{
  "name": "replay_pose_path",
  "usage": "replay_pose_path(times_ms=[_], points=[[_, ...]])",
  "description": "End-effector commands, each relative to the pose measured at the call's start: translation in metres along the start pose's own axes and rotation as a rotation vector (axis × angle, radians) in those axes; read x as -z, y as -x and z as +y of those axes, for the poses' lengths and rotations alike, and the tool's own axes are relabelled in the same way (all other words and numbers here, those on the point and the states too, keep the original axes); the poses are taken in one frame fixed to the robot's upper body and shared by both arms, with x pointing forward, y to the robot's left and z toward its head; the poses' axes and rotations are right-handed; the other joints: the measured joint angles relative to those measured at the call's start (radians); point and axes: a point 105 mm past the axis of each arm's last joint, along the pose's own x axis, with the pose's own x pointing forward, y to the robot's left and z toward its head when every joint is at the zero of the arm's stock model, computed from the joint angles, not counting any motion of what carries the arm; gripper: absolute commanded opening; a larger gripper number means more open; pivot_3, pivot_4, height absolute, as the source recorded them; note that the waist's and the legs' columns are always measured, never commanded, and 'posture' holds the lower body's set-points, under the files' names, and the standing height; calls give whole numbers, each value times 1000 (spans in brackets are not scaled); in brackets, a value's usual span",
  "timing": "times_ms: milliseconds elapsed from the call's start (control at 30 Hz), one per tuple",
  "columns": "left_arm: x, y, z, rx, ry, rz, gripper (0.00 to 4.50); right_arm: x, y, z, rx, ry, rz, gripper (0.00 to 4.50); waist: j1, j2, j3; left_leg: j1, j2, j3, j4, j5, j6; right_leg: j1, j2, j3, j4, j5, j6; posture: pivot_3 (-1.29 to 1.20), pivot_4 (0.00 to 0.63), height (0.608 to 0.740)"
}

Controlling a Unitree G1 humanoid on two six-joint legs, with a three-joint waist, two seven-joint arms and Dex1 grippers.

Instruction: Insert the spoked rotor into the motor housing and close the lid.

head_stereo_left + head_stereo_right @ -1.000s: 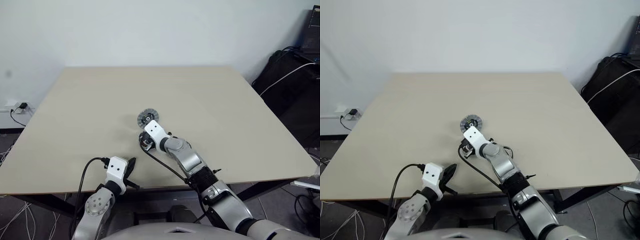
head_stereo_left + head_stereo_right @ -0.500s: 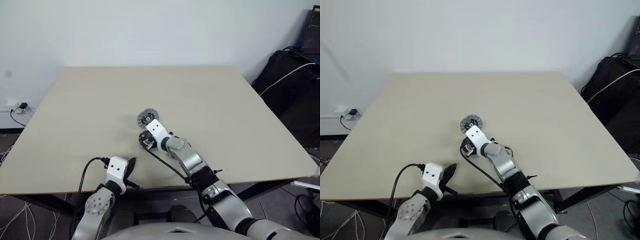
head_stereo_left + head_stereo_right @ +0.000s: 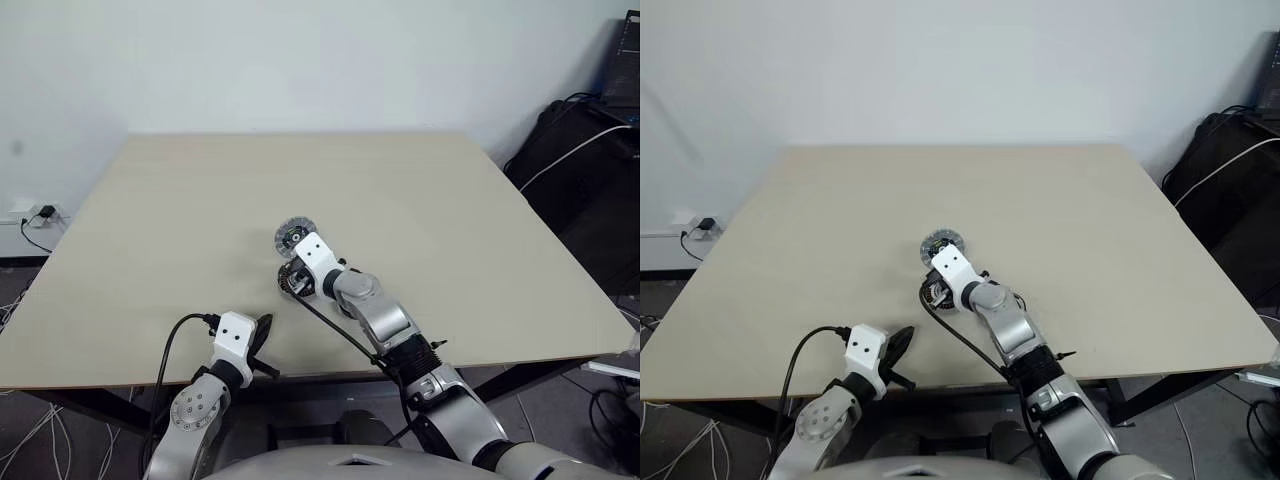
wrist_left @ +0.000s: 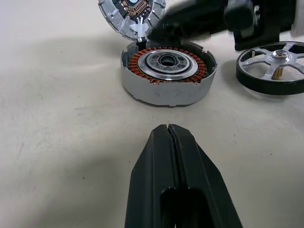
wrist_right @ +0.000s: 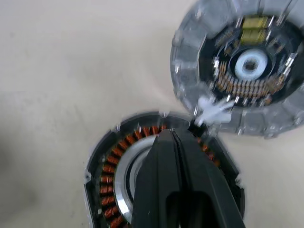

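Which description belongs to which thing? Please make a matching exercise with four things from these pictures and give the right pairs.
Things:
1. motor housing
2. spoked rotor
3. lid
4. left gripper

Descriptions:
A. lies on the table beside the housing, not yet inserted
B. shut, holding nothing, pointing at the housing
C. open cup showing copper windings
D. lies past the housing, ribbed face up, dark centre showing

Pairs: 1-C, 2-A, 3-D, 4-B
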Motion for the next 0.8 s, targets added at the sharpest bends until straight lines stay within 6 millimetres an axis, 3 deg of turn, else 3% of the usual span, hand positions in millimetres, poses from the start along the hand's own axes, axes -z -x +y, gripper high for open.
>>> replay_pose_path(times_ms=[33,133,500,667,800], points=[[-11,-2,-1,5,-4,-39,41,0,-3,-5,21,2,3,27,0,0,0,0,0,0,0,0,0,0,0,0,0,0,0,0,0,740],[-11,-2,0,3,-4,-39,41,6,-5,-5,22,4,25,27,0,0,0,0,0,0,0,0,0,0,0,0,0,0,0,0,0,740],[-10,-2,-2,6,2,-36,41,-31,5,-3,-3,-11,-125,27,0,1,0,0,0,0,0,0,0,0,0,0,0,0,0,0,0,740],[-10,-2,-2,9,2,-35,41,-21,1,-6,13,-22,-89,27,0,1,0,0,0,0,0,0,0,0,0,0,0,0,0,0,0,740],[-10,-1,-2,3,3,-34,41,8,-5,-17,61,-38,14,27,0,1,0,0,0,0,0,0,0,0,0,0,0,0,0,0,0,740]])
